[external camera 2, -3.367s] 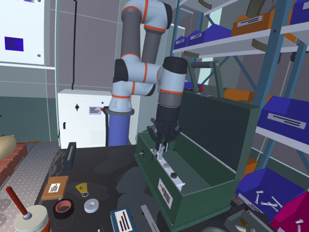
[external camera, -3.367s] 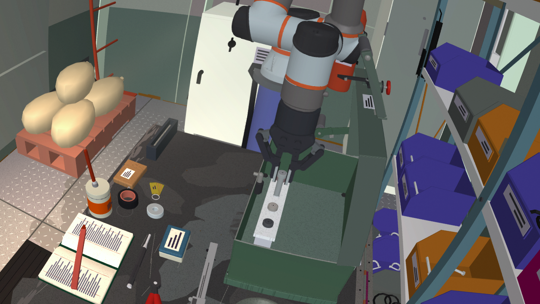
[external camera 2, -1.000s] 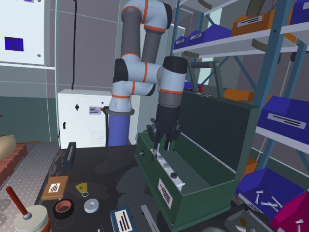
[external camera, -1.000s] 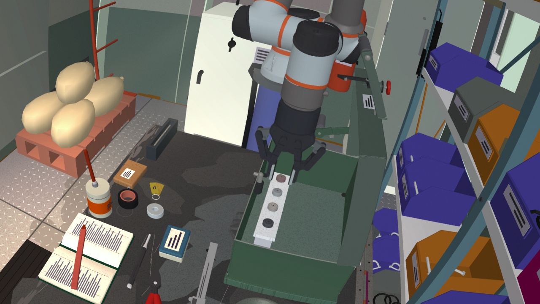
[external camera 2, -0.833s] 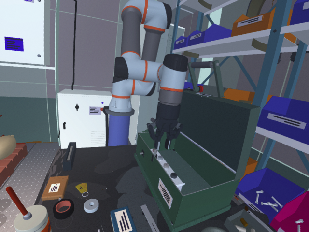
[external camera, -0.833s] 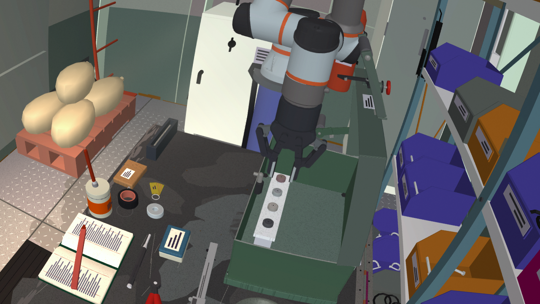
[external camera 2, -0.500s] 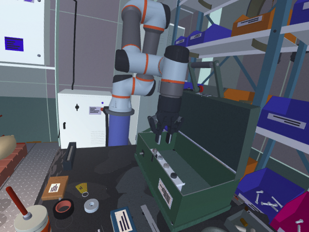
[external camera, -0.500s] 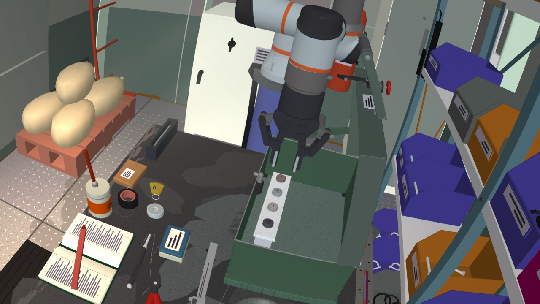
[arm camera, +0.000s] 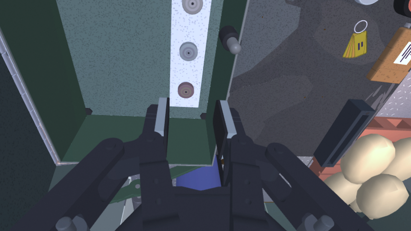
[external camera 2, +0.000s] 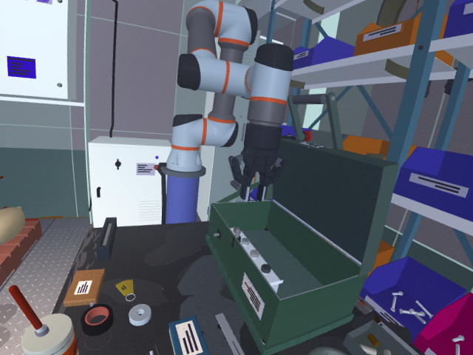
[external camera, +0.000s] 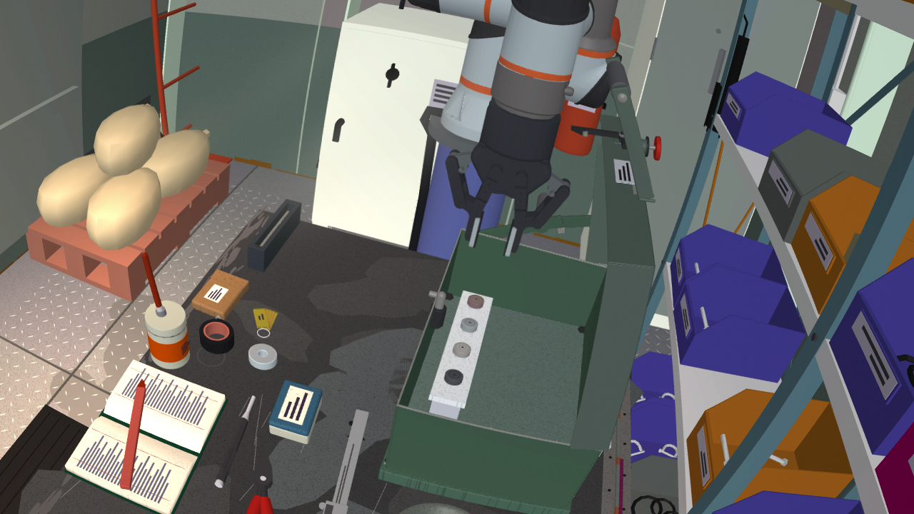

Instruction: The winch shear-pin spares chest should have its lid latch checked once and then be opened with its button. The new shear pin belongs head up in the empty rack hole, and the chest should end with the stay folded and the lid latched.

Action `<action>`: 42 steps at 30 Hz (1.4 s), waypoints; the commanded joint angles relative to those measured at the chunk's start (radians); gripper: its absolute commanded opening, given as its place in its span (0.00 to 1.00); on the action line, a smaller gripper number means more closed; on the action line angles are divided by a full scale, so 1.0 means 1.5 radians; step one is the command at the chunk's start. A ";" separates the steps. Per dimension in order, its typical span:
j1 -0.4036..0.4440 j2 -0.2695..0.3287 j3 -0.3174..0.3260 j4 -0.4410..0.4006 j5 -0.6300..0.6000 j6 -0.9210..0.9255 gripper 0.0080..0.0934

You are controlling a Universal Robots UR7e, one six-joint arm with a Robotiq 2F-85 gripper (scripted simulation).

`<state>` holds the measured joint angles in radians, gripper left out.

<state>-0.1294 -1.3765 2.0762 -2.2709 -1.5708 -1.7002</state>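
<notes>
The green spares chest (external camera: 505,364) stands open on the dark bench. My gripper (external camera: 491,241) hangs over its far end wall, just above the rim. It is partly open and holds nothing. The white rack strip (external camera: 461,345) lies along the chest's left inner side. Its far hole holds a brownish pin head (arm camera: 185,89). Two grey pin heads (external camera: 469,325) follow. A dark spot (external camera: 453,377) is at the near end. The lid (external camera 2: 336,195) stands upright on the right. A red button (external camera: 656,147) sits near its handle. A small knob (arm camera: 233,43) sticks out of the chest's left wall.
A white cabinet (external camera: 383,128) stands behind the bench. Shelving with blue and orange bins (external camera: 792,288) rises to the right. Left of the chest lie a brown box (external camera: 220,293), a tape roll (external camera: 216,335), a washer (external camera: 262,356), a blue box (external camera: 295,411) and a notebook (external camera: 147,435).
</notes>
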 commanded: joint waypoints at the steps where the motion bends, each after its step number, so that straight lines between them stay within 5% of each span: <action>1: 0.000 -0.003 -0.002 0.004 0.000 0.000 0.37; 28: -0.002 -0.047 -0.002 0.049 0.000 -0.002 0.37; 34: -0.013 -0.132 0.089 0.043 0.000 -0.013 0.37; 42: -0.046 -0.319 0.240 0.078 0.000 -0.046 0.37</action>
<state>-0.1987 -1.8598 2.4421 -2.1525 -1.5709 -1.7698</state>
